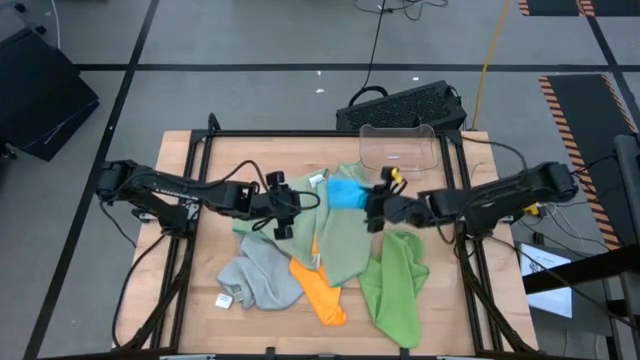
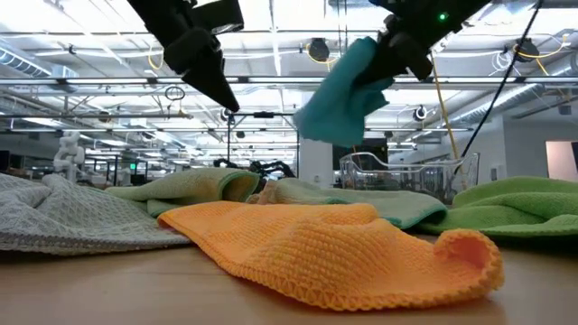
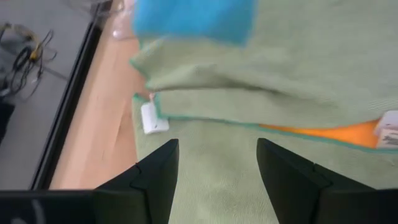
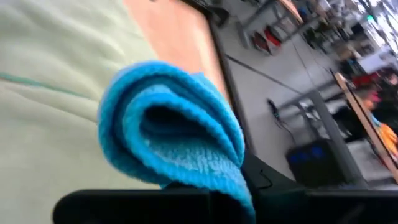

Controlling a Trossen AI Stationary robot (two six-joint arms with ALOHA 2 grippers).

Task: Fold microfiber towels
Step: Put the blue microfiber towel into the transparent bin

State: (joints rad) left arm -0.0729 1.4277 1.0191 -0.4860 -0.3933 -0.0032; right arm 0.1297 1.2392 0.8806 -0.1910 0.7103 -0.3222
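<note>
Above the table's middle, the right gripper [image 1: 376, 208] is clamped on a folded bright blue microfiber towel [image 1: 347, 191], its fingertips hidden in the cloth. Beside it, the left gripper [image 1: 284, 203] hangs with fingers apart, holding nothing. Five towels lie below: two sage green [image 1: 340, 240], one grey [image 1: 258, 275], one orange, partly covered [image 1: 320, 290], and one lime green [image 1: 395, 285].

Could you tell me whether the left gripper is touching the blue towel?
Apart. In the low view, the left gripper hangs open, with clear background between it and the blue towel.
</note>
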